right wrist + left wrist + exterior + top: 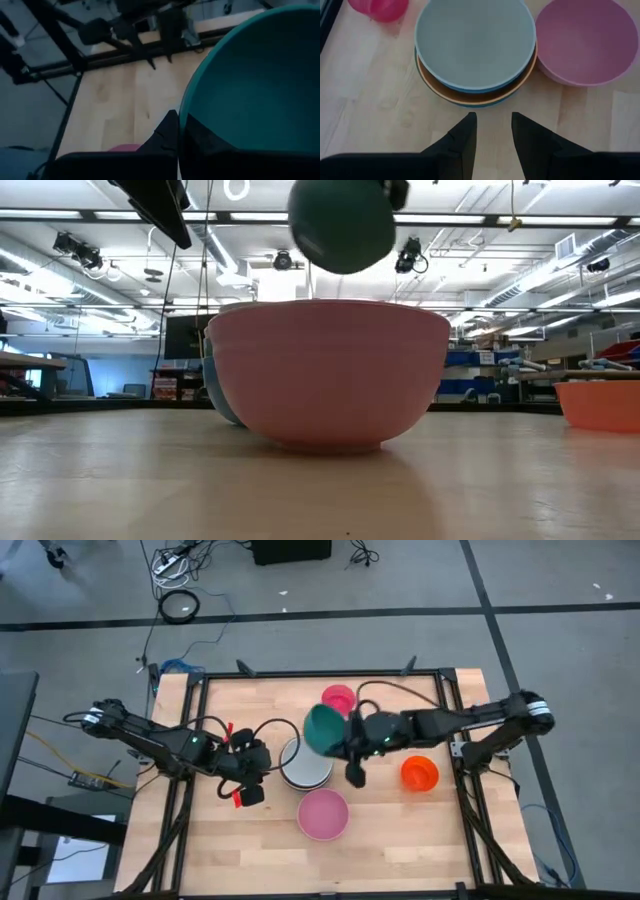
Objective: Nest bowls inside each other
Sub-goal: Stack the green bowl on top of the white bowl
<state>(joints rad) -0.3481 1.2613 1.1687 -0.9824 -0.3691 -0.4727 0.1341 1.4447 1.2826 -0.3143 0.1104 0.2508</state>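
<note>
Over the table's middle, seen from above, the right gripper [340, 743] pinches the rim of a green bowl [322, 729], tilted on edge just beside the nested stack [305, 766]; such a thin-edge hold could slip. The left gripper [262, 762] waits by the stack, fingers apart and empty. From table height, the green bowl [342, 225] hangs above a smooth, rounded pink bowl [328, 370]; dropped, it might bounce off. The left wrist shows the pale top bowl [475, 42] over an orange rim; plain, glossy plastic. The right wrist shows jaws clamped on the thin green rim [183, 117].
</note>
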